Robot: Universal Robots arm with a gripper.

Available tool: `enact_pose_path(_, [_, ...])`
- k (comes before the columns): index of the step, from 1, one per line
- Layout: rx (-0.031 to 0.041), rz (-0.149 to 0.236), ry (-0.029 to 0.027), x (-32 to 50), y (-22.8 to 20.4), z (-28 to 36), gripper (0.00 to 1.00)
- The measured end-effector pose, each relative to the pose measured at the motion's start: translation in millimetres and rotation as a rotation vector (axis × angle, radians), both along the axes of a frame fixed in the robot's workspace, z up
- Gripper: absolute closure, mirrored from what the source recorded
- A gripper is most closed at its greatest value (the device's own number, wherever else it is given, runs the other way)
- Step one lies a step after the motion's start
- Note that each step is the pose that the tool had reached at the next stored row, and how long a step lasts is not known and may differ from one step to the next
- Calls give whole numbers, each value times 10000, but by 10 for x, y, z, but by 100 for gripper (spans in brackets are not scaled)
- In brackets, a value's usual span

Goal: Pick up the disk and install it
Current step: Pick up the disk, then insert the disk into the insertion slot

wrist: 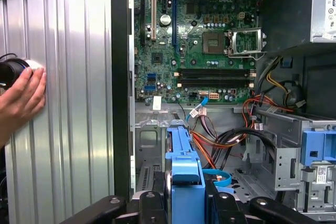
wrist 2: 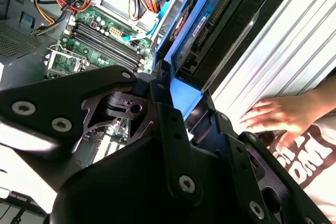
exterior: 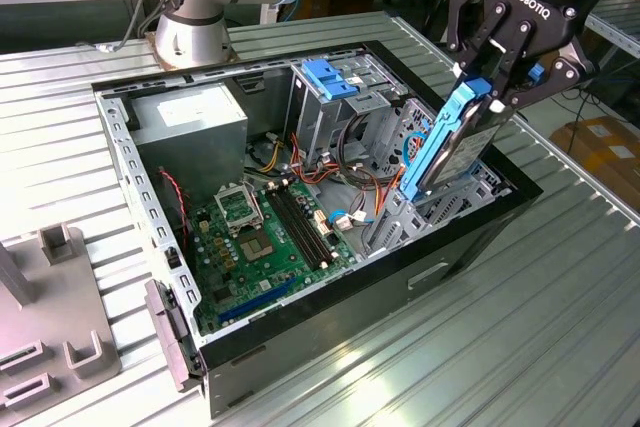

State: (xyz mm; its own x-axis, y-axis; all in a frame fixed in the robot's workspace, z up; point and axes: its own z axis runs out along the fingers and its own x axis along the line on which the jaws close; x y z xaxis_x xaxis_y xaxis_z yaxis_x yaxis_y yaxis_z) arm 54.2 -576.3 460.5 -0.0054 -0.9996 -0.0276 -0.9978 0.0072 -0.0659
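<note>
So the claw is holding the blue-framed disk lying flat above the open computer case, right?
Not flat. The gripper holds the disk standing steeply on end above the open computer case, as the exterior view shows.

The disk (exterior: 452, 142), grey with a long light-blue rail, is seen lifted and steeply tilted at the exterior view's upper right.

Hidden or cut off, as I see it from the console:
- disk (exterior: 445, 142): top end covered by the clamping fingers of the gripper (exterior: 492, 92). Lower end lost among the drive cage (exterior: 392, 222) metal by the case (exterior: 340, 327) edge, and I cannot judge the contact.
- hand (wrist: 21, 98) on the bench (wrist: 79, 103): arm cut at the frame edge.
- grey fixture (exterior: 40, 307): cut by the exterior view's left edge.
</note>
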Motion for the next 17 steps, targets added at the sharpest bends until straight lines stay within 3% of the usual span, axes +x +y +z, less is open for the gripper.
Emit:
enact_pose_path(9, [0,0,9,12,0,-11,63])
enact_pose_path(17, [1,0,9,12,0,-108,63])
